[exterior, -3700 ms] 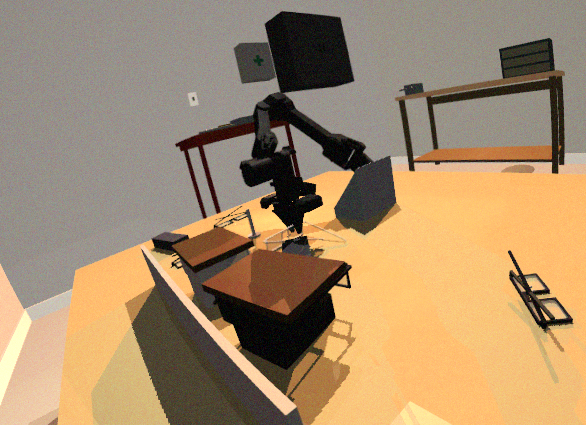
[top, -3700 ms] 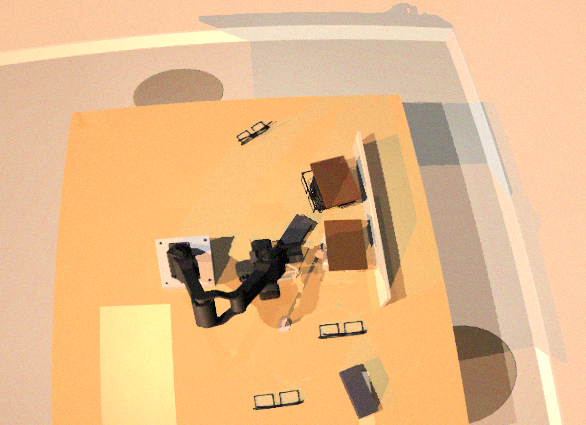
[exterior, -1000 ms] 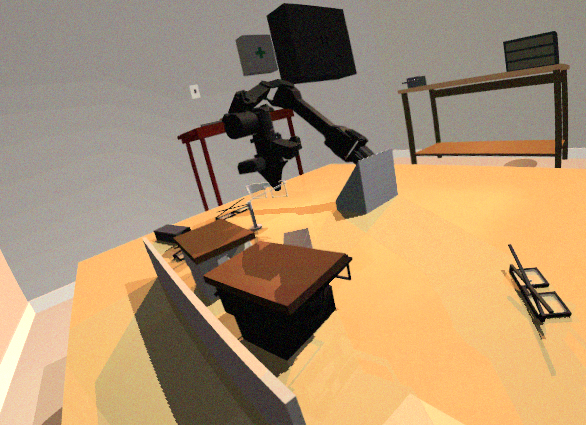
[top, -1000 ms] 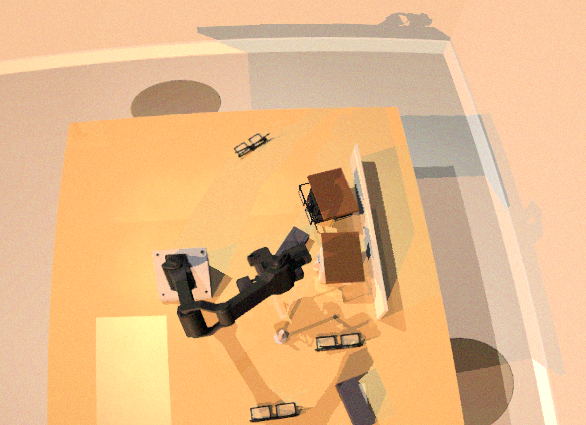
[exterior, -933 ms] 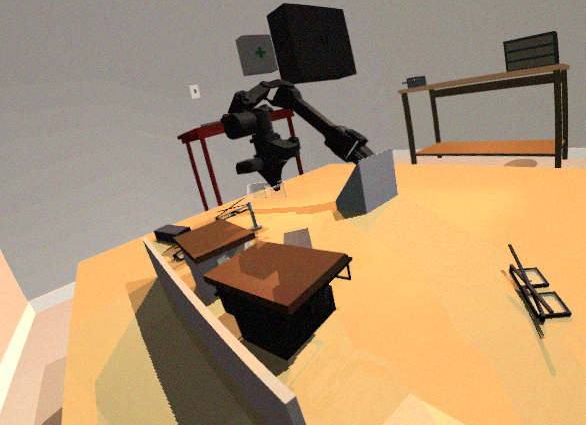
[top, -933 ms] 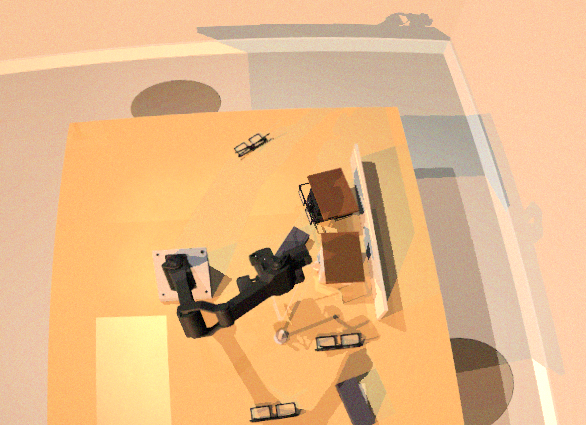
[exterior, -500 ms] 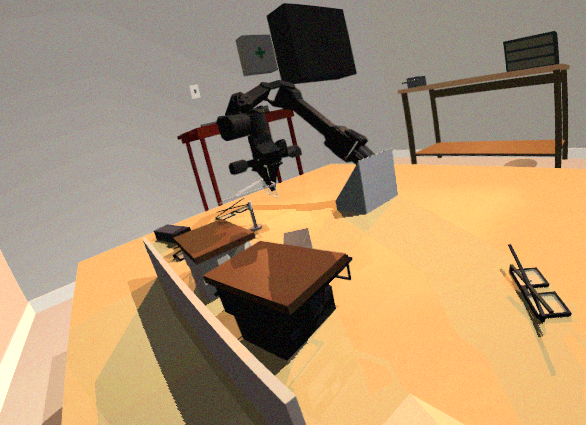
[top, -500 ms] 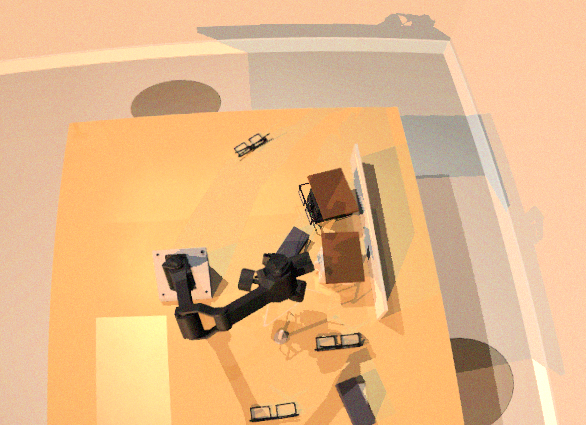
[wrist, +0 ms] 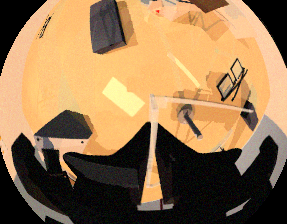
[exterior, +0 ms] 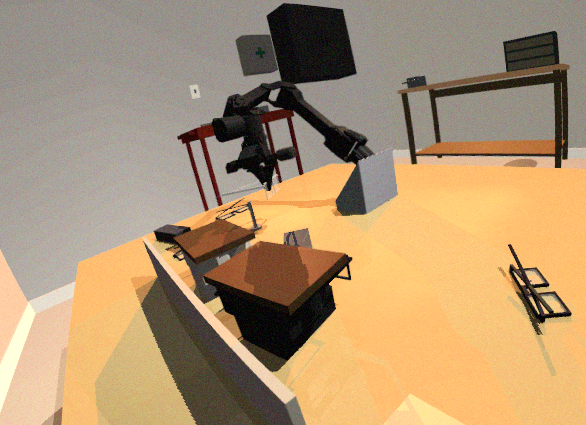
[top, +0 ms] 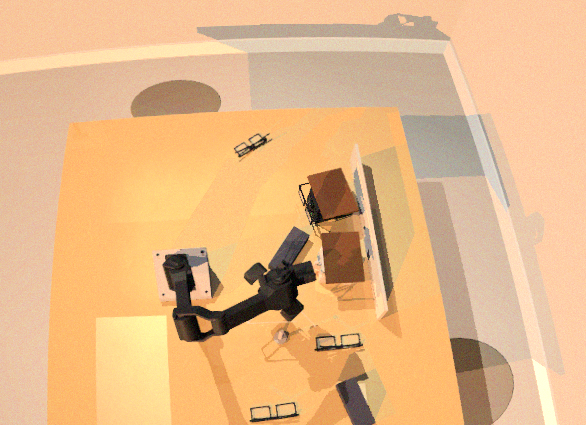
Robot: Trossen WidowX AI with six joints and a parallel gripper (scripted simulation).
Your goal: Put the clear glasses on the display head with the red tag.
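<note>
My gripper (exterior: 269,186) (wrist: 151,125) is shut on the clear glasses (exterior: 272,191) (wrist: 153,115). It holds them in the air above the table, near the small post stand (top: 281,336) (exterior: 253,217) (wrist: 191,120). In the wrist view one pale bar runs up from between the fingers and another extends right. A small red tag (wrist: 157,11) shows at the top of the wrist view, by the pale head (exterior: 206,277), which is mostly hidden under its brown top (top: 342,257). The other, black head (exterior: 280,320) (top: 332,192) is under the second brown top, with black glasses at its front.
A pale upright panel (top: 371,240) (exterior: 220,335) stands behind both heads. A dark block (top: 290,247) (wrist: 106,27) lies in front of them, another dark block (top: 357,402) farther off. Black-rimmed glasses (top: 339,342) (wrist: 231,80) lie near the stand; other pairs (top: 252,146) (top: 274,411) lie farther away.
</note>
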